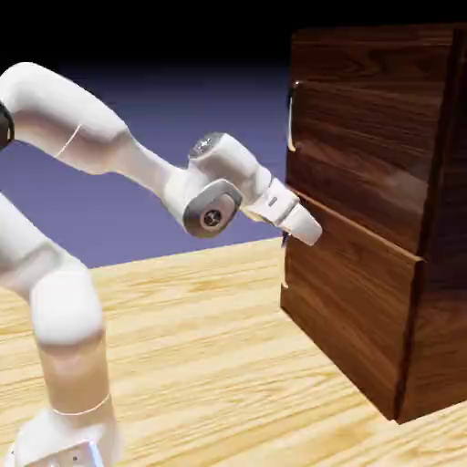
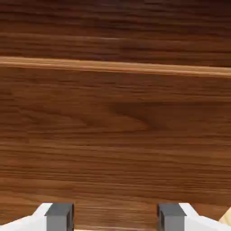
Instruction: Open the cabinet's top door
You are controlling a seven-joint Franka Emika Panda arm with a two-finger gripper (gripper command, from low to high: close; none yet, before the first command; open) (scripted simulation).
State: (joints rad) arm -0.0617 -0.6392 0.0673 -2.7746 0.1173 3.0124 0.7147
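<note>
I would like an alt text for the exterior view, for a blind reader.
A white robot arm reaches toward a tall dark wooden cabinet on a pale wood surface. Its gripper is near the seam between two closed doors, each with a slim vertical handle.

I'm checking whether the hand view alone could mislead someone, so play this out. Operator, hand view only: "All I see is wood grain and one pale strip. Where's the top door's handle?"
Observer: The slim silver handle stands upright at the top door's left edge in the exterior view.
Operator: My jaws are apart with only wood beyond. Is there another handle?
Observer: Yes, a second handle on the lower panel, at its left edge.
Operator: Is the top door ajar?
Observer: No, it looks shut, flush with the cabinet.
</note>
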